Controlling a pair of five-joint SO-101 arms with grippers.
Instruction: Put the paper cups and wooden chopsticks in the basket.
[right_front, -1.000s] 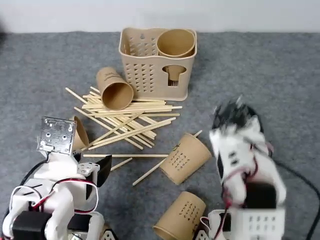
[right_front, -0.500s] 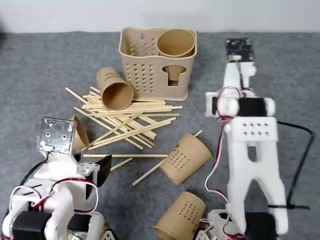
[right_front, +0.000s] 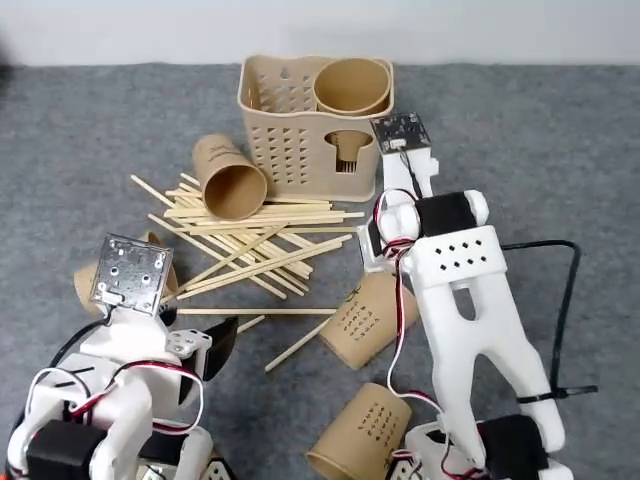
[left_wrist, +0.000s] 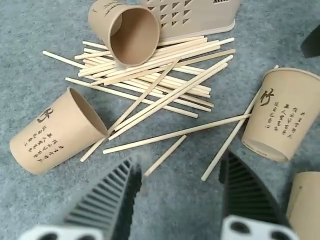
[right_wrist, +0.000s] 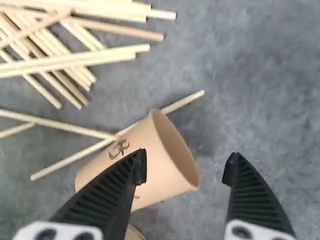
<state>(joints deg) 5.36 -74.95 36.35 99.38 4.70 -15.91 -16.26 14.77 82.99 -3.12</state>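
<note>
The tan basket stands at the back with one paper cup upright inside. Another cup lies on the pile of wooden chopsticks in front of it. My right gripper is open, its fingers spread on either side of a cup lying on its side, which is the middle cup. My left gripper is open above the carpet, with a fallen cup to one side and loose chopsticks ahead. The same cup peeks out beside the left arm.
A further cup lies near the front edge between the two arm bases. The right arm stretches over the right half of the grey carpet. Single chopsticks lie apart from the pile, close to the middle cup.
The right arm swung up from the front right, reached far back, then came left and down over the middle cup. The left arm shifted slightly right, uncovering more of the left cup.
</note>
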